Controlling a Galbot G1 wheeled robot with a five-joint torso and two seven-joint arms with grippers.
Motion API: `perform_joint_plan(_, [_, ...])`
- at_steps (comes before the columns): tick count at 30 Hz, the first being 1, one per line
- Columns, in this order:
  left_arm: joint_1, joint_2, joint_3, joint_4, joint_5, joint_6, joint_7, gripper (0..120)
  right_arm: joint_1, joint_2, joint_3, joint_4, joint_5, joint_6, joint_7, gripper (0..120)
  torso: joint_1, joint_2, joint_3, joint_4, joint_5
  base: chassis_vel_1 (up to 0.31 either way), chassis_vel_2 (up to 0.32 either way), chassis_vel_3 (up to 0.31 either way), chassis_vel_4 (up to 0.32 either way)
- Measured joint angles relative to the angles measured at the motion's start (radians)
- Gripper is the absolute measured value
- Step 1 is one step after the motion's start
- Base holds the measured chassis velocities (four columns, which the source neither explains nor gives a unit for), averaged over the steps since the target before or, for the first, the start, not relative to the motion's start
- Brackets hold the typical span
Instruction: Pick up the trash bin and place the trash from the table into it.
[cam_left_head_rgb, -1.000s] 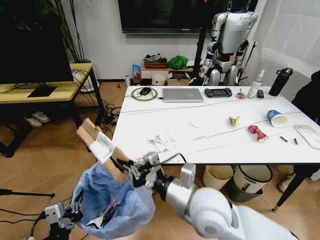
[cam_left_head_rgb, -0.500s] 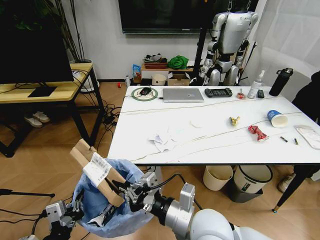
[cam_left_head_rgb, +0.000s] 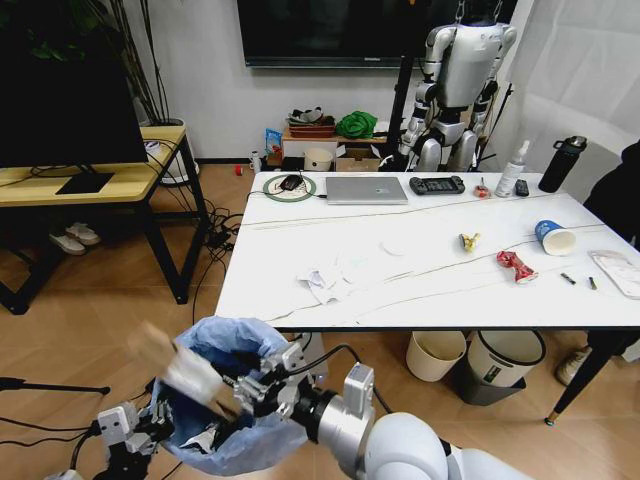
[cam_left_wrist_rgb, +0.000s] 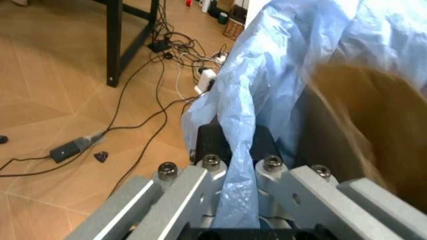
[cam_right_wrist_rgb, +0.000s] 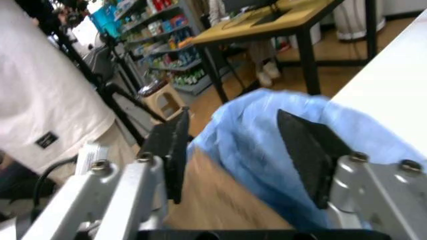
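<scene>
**Cardboard at the bin's mouth**

The right gripper (cam_left_head_rgb: 232, 386) hangs over the bin (cam_left_head_rgb: 225, 440), which the left gripper holds up off the floor in front of the table (cam_left_head_rgb: 420, 290). Its jaws are spread apart, and a blurred piece of brown cardboard (cam_left_head_rgb: 180, 368) sits at them, tilted, over the blue bag's opening; contact cannot be told. A white label shows on the cardboard, its print unreadable. The left gripper (cam_left_wrist_rgb: 233, 172) is clamped on the bag's rim at the bin's near side. On the table lie crumpled paper (cam_left_head_rgb: 322, 280), a white lid (cam_left_head_rgb: 394, 245), a red wrapper (cam_left_head_rgb: 515, 265), a yellow wrapper (cam_left_head_rgb: 467, 241), a cup (cam_left_head_rgb: 553, 237) on its side and a clear packet (cam_left_head_rgb: 616, 270).
</scene>
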Motion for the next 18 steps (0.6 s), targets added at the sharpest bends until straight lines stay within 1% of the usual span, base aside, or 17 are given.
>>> perform_joint_plan(1, [-0.001,0.0,0.001,0.002,0.0,0.0,-0.001,0,0.0,0.0,0.011,0.001,0.0,0.001,-0.001,54,0.0,0.0,0.0,0.0,0.0001,0.0,0.0,0.0,0.0])
perform_joint_plan(2, [-0.002,0.0,0.005,0.006,0.0,0.001,-0.002,0,0.001,0.003,0.042,0.004,-0.001,0.003,-0.001,63,0.0,0.0,0.0,-0.0001,0.0,0.0,0.0,0.0,0.0])
perform_joint_plan(4, [-0.001,0.001,0.007,0.009,-0.001,0.001,-0.003,0,0.008,0.015,0.092,0.002,-0.009,-0.001,0.004,70,0.0,0.0,0.0,-0.0001,0.0,0.0,0.0,0.0,0.0])
perform_joint_plan(5, [-0.001,0.001,0.007,0.009,-0.001,0.001,-0.003,0,0.008,0.015,0.092,0.002,-0.009,-0.001,0.004,70,0.0,0.0,0.0,-0.0001,0.0,0.0,0.0,0.0,0.0])
perform_joint_plan(7, [0.001,0.001,0.009,0.01,-0.001,0.001,-0.003,0,0.017,0.029,0.135,-0.008,-0.025,-0.016,0.02,77,0.0,0.0,0.0,0.0,0.0,0.0,0.0,0.0,0.0])
perform_joint_plan(9, [0.003,-0.002,0.012,0.01,-0.001,0.0,-0.003,0,0.032,0.045,0.208,-0.042,-0.06,-0.06,0.045,86,0.0,0.0,0.0,0.0001,0.0,0.0,0.0,0.0,0.0])
perform_joint_plan(11, [0.003,-0.007,0.016,0.01,0.002,-0.001,-0.003,0,0.041,0.057,0.282,-0.095,-0.108,-0.11,0.054,94,0.0,0.0,0.0,0.0001,0.0002,0.0,0.0,0.0,0.0])
perform_joint_plan(13, [0.003,-0.008,0.016,0.011,0.003,-0.001,-0.003,0,0.042,0.058,0.29,-0.103,-0.114,-0.117,0.055,95,0.0,0.0,0.0,0.0,0.0001,0.0,0.0,0.0,0.0])
perform_joint_plan(14, [0.001,-0.012,0.018,0.012,0.005,-0.002,-0.002,0,0.044,0.063,0.326,-0.134,-0.14,-0.145,0.057,98,0.0,0.0,0.0,0.0,0.0002,0.0,0.0,0.0,0.0])
perform_joint_plan(16, [-0.002,-0.018,0.021,0.012,0.007,-0.005,-0.001,0,0.047,0.076,0.375,-0.186,-0.186,-0.21,0.055,100,0.0,0.0,0.0,-0.0002,0.0001,0.0,0.0,0.0,0.0])
perform_joint_plan(18, [-0.002,-0.018,0.021,0.012,0.007,-0.005,-0.001,0,0.048,0.078,0.378,-0.19,-0.189,-0.216,0.055,100,0.0,0.0,0.0,-0.0002,0.0001,0.0,0.0,0.0,0.0])
